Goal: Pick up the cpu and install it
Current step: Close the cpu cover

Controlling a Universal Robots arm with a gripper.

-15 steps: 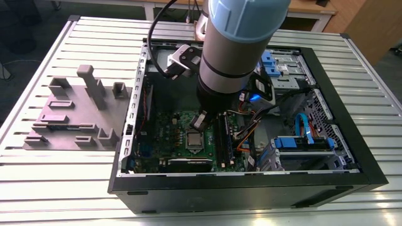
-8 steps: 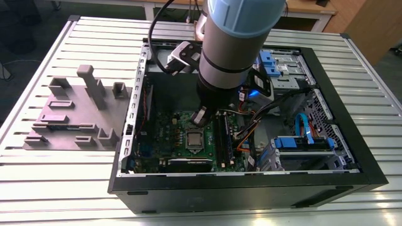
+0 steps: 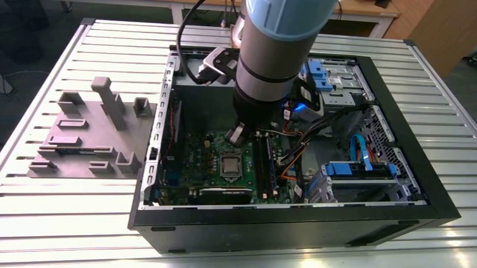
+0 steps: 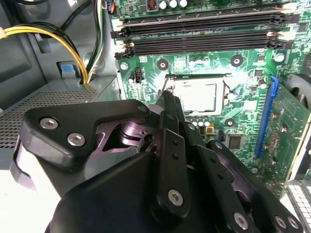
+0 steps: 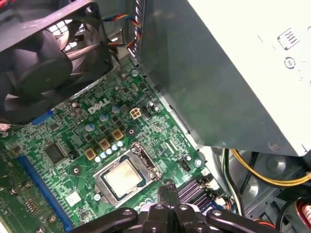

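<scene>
The cpu [image 5: 121,177] lies seated in the motherboard socket [image 5: 132,148]. The gripper [image 5: 167,187] hovers just beside it, fingers pressed together, holding nothing.

A: Green motherboard [image 5: 97,131], silvery-grey cpu [image 5: 122,177] with a tan rim.

B: Black gripper [image 4: 167,97], yellow cables [image 4: 58,39], blue slot [image 4: 265,119], pale grey ribbed bench [image 3: 75,212].

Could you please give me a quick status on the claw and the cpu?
Claw shut, empty, beside the socket edge. Cpu sits in the socket on the motherboard. Nothing on top of it.
</scene>
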